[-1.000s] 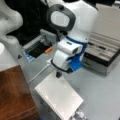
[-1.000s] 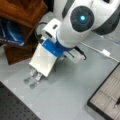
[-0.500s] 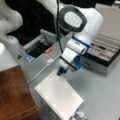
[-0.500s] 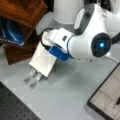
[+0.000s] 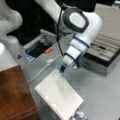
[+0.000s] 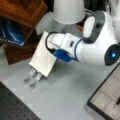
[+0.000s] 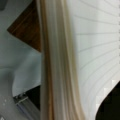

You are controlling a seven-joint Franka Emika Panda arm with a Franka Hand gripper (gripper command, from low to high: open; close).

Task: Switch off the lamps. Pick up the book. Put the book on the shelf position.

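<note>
Book [image 5: 58,96]: white, lined pgs, binding holes along one edge, beside wooden cabinet [image 5: 15,93]. Gripper [image 5: 65,69] at book's edge; claw state unclear.

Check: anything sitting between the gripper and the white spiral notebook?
Nothing visible. In a front view the gripper is already at the far edge of the white spiral-bound notebook, which lies beside the wooden cabinet. The wrist view shows the notebook's page edges directly ahead, unobstructed.
</note>
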